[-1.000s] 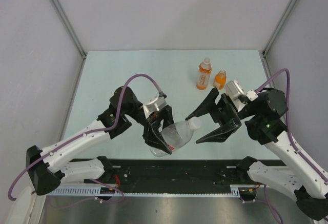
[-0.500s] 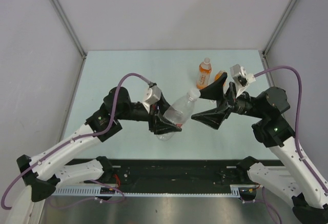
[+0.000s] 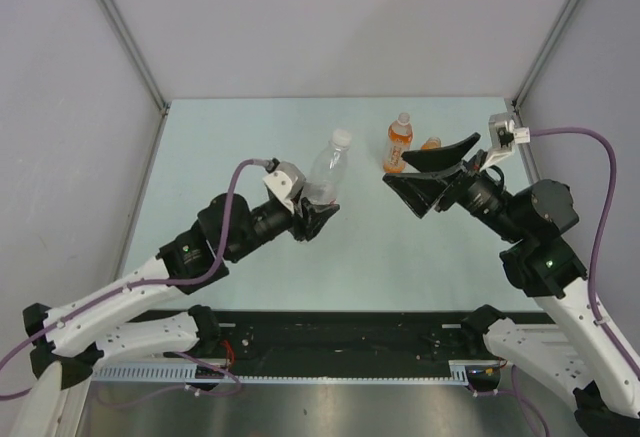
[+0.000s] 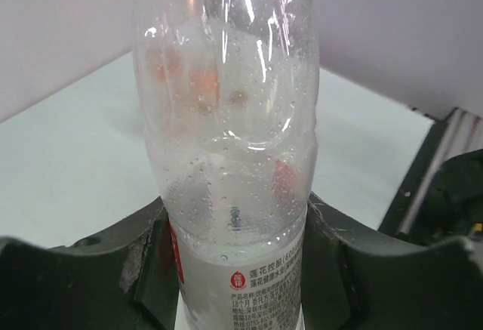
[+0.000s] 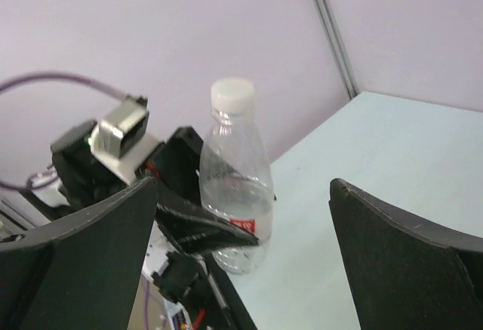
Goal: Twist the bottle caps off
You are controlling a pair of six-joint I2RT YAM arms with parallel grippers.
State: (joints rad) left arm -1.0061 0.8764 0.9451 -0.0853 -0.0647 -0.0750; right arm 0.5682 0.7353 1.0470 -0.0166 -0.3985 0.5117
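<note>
well, the left gripper [image 3: 312,215] was clamped on the lower body of the clear bottle [image 3: 325,172], which was held upright in the air above the middle of the table [image 3: 230,137], with its white cap [image 3: 341,138] on. the right gripper [image 3: 408,185], jaws wide apart, hung at the right beside the tall orange bottle [image 3: 398,147] and faced the clear one. i judged the step as presenting this bottle; next the right jaws should come around the cap, close and turn.

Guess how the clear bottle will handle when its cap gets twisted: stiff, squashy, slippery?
Probably light: the clear bottle shows droplets inside, little liquid. Likely squashy: thin walls, so it may buckle in the left pincer. May twist or lean: the white cap sits far above the low grip.
</note>
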